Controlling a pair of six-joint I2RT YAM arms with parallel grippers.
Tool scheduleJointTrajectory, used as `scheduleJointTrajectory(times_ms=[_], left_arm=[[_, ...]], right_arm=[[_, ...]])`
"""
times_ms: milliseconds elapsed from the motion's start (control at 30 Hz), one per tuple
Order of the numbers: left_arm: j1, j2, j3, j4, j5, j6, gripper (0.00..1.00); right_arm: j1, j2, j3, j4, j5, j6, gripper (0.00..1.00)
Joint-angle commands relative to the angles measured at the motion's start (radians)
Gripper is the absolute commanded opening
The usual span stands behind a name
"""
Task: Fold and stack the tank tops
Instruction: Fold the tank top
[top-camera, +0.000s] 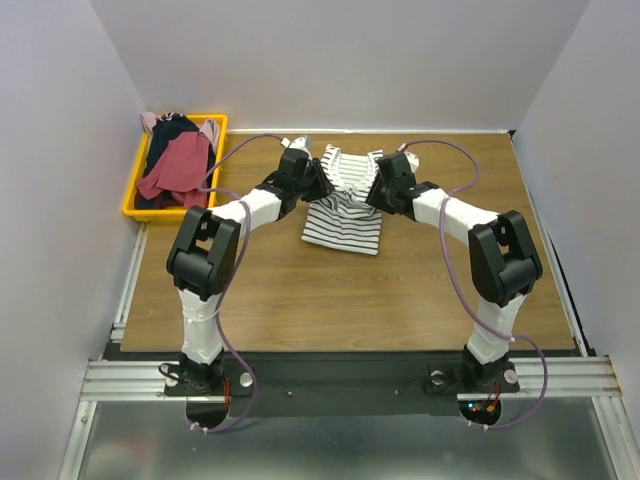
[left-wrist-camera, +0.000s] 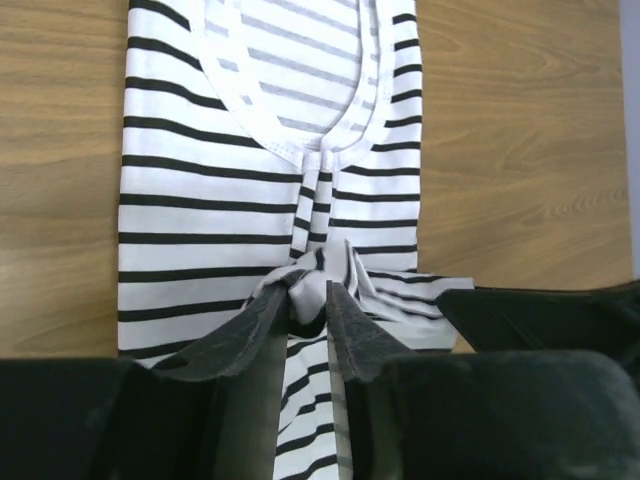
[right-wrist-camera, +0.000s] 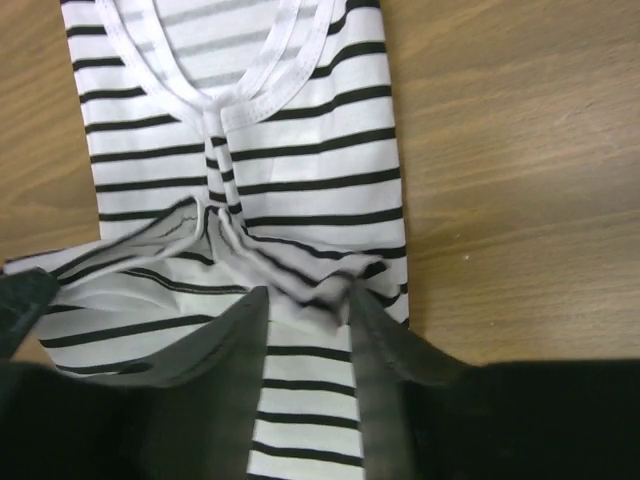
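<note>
Arms both stretch forward and angle inward, wrists pitched down, meeting over the striped tank top (top-camera: 345, 228) (left-wrist-camera: 220, 200) (right-wrist-camera: 300, 170). It lies flat at the back middle of the worktop (top-camera: 330, 300), sides folded in, neckline away from the bases. Left claw (top-camera: 318, 186) (left-wrist-camera: 308, 290) hovers over the cloth with its fingers narrowly parted around a small pucker; cannot tell if it grips. Right claw (top-camera: 376, 190) (right-wrist-camera: 305, 295) has its fingers spread wider, released, with a loose raised ridge of cloth between the tips. Dark red top (top-camera: 180, 165) and navy top (top-camera: 168, 132) are heaped in the yellow bin (top-camera: 131, 190) at far left.
</note>
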Motion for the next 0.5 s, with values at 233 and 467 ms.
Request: scheduleJointTrajectory(times_ms=[233, 467], left_arm=[[0.014, 0.033, 0.146, -0.075, -0.039, 0.072, 0.53], [0.031, 0.051, 0.232, -0.104, -0.027, 0.106, 0.57]], right_arm=[[-0.024, 0.0, 0.066, 0.033, 0.024, -0.023, 0.7], [-0.006, -0.06, 0.008, 0.035, -0.01, -0.054, 0.65]])
